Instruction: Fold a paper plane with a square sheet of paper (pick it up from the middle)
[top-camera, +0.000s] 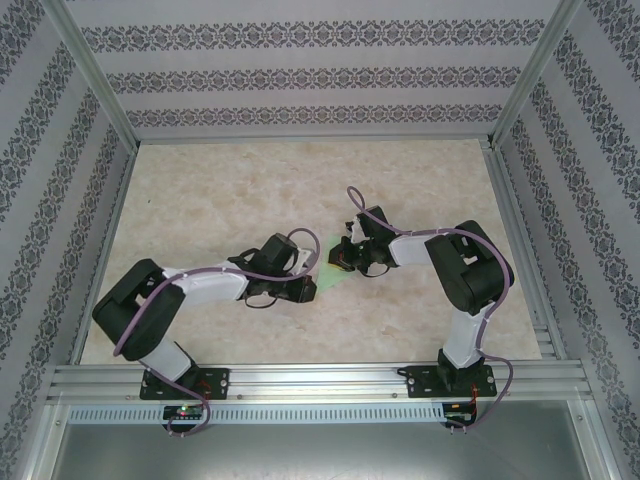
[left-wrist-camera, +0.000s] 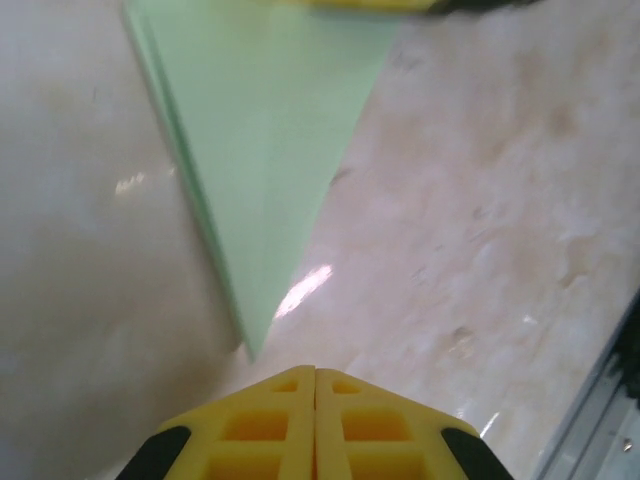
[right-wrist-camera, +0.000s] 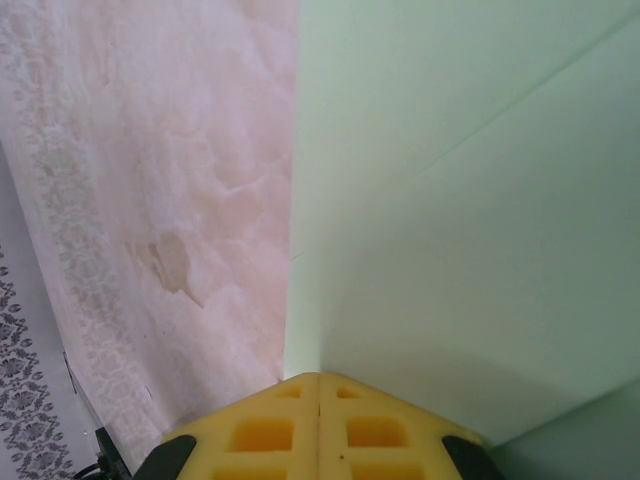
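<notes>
The square sheet of paper, pale green, lies flat on the table folded into a narrow pointed paper plane (top-camera: 328, 270) with a centre crease (left-wrist-camera: 262, 150). My left gripper (left-wrist-camera: 315, 371) is shut with nothing in it, its tips just short of the plane's sharp point and slightly to the right of it. My right gripper (right-wrist-camera: 319, 376) is shut too. Its tips rest at the straight left edge of the plane's wide end (right-wrist-camera: 470, 230). In the top view both grippers (top-camera: 303, 290) (top-camera: 346, 256) meet over the paper at mid-table.
The table is a marbled beige surface (top-camera: 230, 190) inside patterned walls. A metal rail (top-camera: 300, 380) runs along the near edge by the arm bases. A metal edge (left-wrist-camera: 600, 400) shows at the lower right of the left wrist view.
</notes>
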